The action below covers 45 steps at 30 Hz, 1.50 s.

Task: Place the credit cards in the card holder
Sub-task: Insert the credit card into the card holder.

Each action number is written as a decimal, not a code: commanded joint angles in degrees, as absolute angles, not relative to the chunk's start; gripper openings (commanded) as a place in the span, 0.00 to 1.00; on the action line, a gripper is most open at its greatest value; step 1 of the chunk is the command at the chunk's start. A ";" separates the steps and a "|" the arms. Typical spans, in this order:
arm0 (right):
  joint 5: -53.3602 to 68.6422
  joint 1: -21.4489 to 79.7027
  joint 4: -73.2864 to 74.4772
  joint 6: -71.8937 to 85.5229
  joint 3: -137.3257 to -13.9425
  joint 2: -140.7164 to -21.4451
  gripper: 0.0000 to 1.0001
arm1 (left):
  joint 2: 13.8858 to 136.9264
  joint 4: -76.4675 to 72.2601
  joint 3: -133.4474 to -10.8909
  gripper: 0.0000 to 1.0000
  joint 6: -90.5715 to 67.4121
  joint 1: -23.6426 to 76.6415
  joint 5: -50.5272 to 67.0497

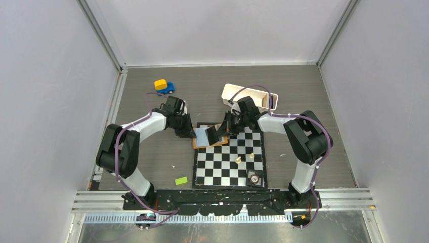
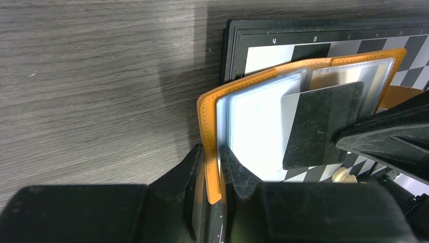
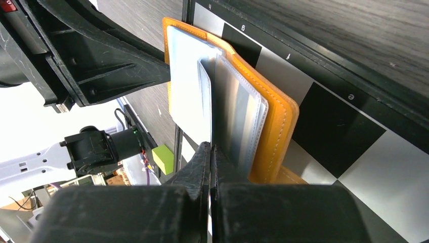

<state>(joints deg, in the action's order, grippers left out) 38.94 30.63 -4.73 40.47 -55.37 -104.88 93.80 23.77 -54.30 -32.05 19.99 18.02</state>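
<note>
At the far-left corner of the chessboard (image 1: 230, 167): orange card holder (image 2: 208, 147), opened, clear sleeves up, overhanging the board's left edge onto the table. Pinched along its outer cover edge by the left gripper (image 2: 211, 153), 1 finger on each side of the leather. Right gripper (image 3: 210, 148) pressed together on 1 dark credit card (image 3: 205, 96), far end of it at the sleeves. Mid-board, 2 pale chess pieces (image 1: 238, 160). Off the board's near-left corner, on the table, a green block (image 1: 181, 180). Beyond the far-right corner, a white tray (image 1: 238, 87).
</note>
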 commanded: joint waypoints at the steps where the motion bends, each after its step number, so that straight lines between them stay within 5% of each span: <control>1: 38.10 30.84 -7.15 39.90 -55.03 -105.73 0.00 | 95.60 24.04 -54.79 0.17 -30.00 20.04 15.82; 22: 32.81 33.67 -10.23 41.57 -53.62 -107.67 0.00 | 95.58 23.39 -54.38 0.07 -30.25 20.04 16.68; 35: 25.15 35.04 2.25 36.96 -56.93 -103.20 0.40 | 94.93 23.47 -53.70 0.00 -30.47 20.04 16.00; 45: 17.66 39.30 6.09 36.29 -59.42 -102.19 0.45 | 94.14 23.00 -53.20 0.00 -30.84 20.04 17.01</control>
